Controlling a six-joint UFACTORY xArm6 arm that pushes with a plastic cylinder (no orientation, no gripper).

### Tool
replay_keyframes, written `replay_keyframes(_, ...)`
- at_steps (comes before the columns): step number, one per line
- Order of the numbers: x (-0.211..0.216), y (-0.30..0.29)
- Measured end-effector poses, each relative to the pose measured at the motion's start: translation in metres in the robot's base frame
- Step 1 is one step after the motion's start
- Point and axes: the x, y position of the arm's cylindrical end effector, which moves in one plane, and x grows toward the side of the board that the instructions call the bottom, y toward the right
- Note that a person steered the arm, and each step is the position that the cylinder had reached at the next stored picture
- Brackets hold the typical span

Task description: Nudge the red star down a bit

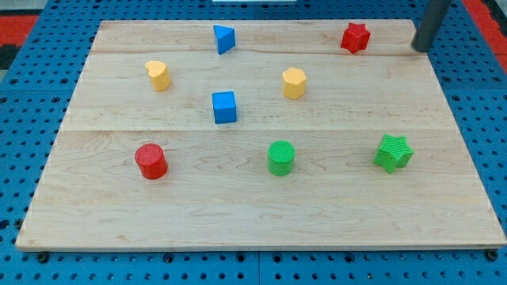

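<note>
Red star (356, 37) sits near the board's top edge, left of my tip (420, 49), not touching.

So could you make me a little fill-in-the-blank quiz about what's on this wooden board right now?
1. The dark rod's tip sits toward the view's ____ of the red plastic star.
2. The block nearest the view's bottom-left corner is the ____ plastic cylinder.
3. Directly left of the green plastic star stands the green plastic ____.
4. The number of blue plastic blocks on the wooden board is ____.

Missing words: right; red; cylinder; two
</note>
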Motion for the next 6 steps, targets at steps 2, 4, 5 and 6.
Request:
replay_keyframes(2, -0.051, 0.019)
replay_keyframes(4, -0.051, -0.124)
replay_keyframes(5, -0.072, -0.103)
replay_keyframes(6, -0.085, -0.1)
